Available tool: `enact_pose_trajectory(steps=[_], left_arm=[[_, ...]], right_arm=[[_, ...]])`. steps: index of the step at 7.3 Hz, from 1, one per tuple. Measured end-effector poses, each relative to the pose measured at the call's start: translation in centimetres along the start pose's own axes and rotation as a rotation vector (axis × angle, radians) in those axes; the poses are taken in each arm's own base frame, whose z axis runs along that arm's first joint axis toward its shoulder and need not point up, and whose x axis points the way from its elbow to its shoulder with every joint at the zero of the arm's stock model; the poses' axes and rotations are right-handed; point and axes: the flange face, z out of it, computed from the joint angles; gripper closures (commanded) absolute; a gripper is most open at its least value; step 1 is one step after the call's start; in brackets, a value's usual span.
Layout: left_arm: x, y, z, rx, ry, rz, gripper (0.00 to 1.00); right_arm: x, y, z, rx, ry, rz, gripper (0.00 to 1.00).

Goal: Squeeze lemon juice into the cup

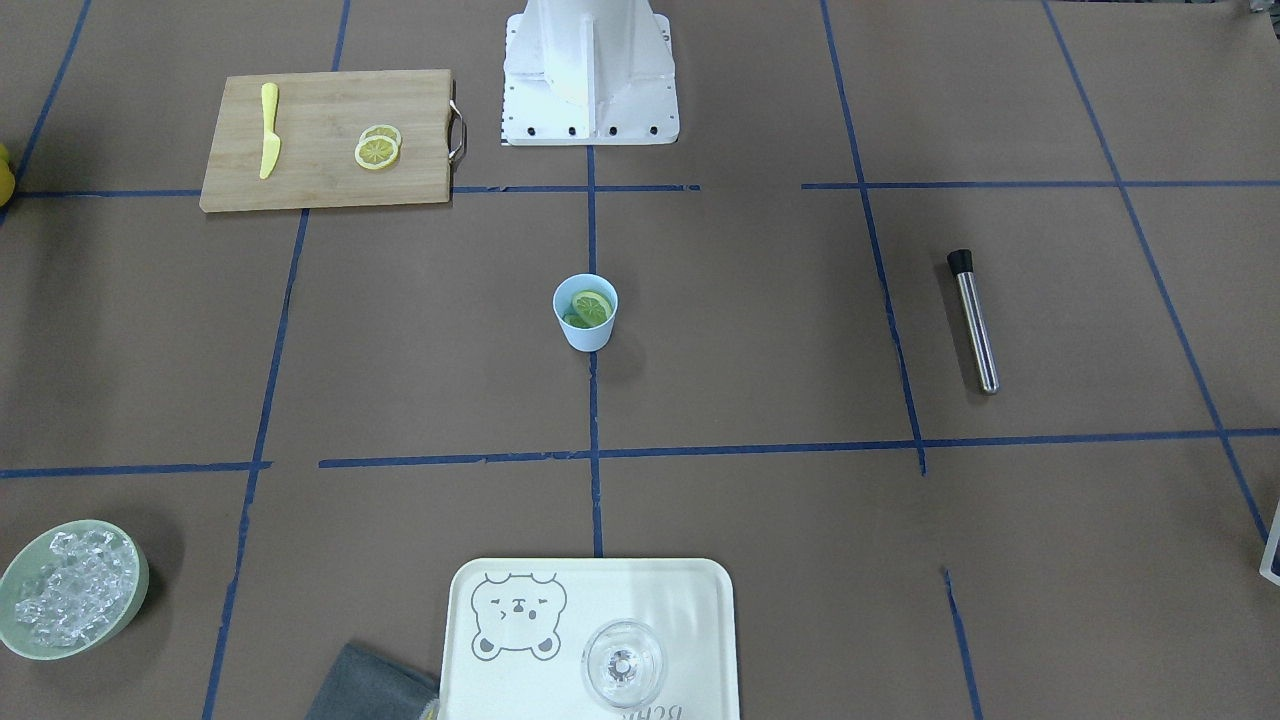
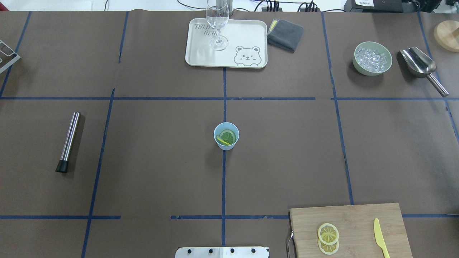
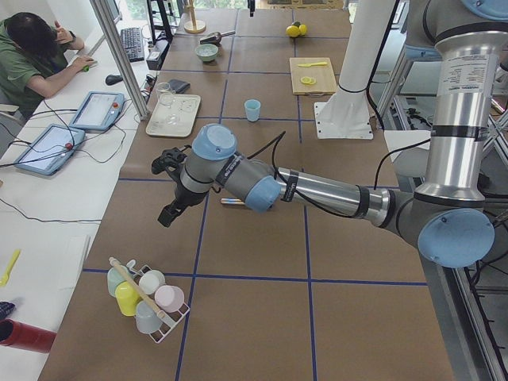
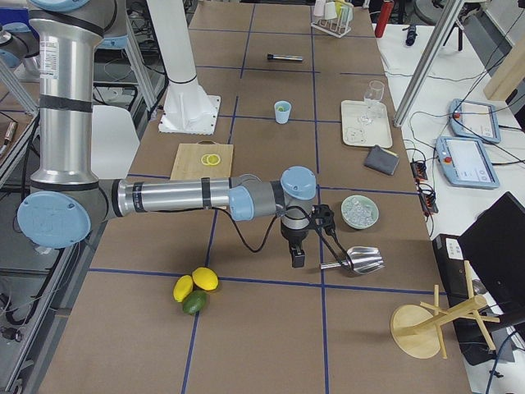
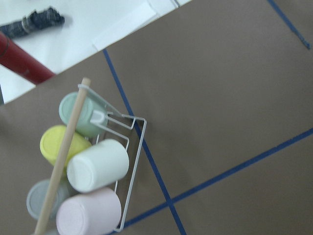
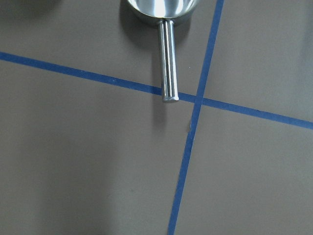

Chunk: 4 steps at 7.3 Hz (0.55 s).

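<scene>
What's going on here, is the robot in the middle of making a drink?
Nothing is being handled at this moment. The light-blue cup stands alone mid-table with a lemon slice lying inside it. Two more slices overlap on the cutting board. Both arms are off at the table's ends: the left gripper hangs near a rack of cups, the right gripper near a metal scoop. Both are open.
</scene>
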Motion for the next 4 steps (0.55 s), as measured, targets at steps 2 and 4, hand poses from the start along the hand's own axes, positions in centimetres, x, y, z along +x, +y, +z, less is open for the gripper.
enact_pose_trajectory(steps=[2,4], left_arm=[[1.7,0.1,2.6,0.012,0.065,-0.065,0.0],[8.3,-0.6,6.2,-0.046,0.194,-0.158,0.0]], right_arm=[[0.6,0.2,0.1,-0.003,0.004,0.01,0.0],[1.0,0.5,0.5,-0.01,0.006,0.019,0.0]])
